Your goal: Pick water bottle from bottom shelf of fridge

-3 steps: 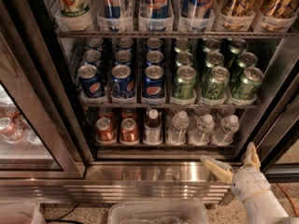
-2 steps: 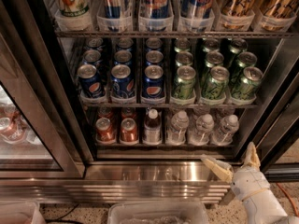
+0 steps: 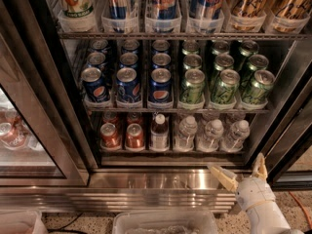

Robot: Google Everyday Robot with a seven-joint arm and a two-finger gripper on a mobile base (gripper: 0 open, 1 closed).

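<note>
**Gripper low, bottle up and ahead**

Gripper [image 3: 236, 164] low at right of view, in front of steel base of fridge [image 3: 156, 180], outside the opening. Fingers [image 3: 222, 175] apart, clamped on nothing, tips aimed up and in toward shelf [image 3: 146, 153].

Bottle [image 3: 237, 133] at right end of a row of three alike, on right half of shelf behind front rail. Upright, long axis vertical, white cap on top. From gripper: up and farther in, almost in line with gap between fingers. Nearest of the three, by the look of it. Neighbour [image 3: 212, 133] close on its left; touching or not, cannot tell. Dark bottle [image 3: 159, 131] and red cans [image 3: 123, 135] farther left, well apart from gripper.

Approach stage, by judgement: no contact yet. Next move likely calls for rising to bottle height, then going straight in with one finger either side of its body. Possible trouble: left finger nudging neighbour, or clipping rack of green cans [image 3: 224, 87] overhead.
</note>
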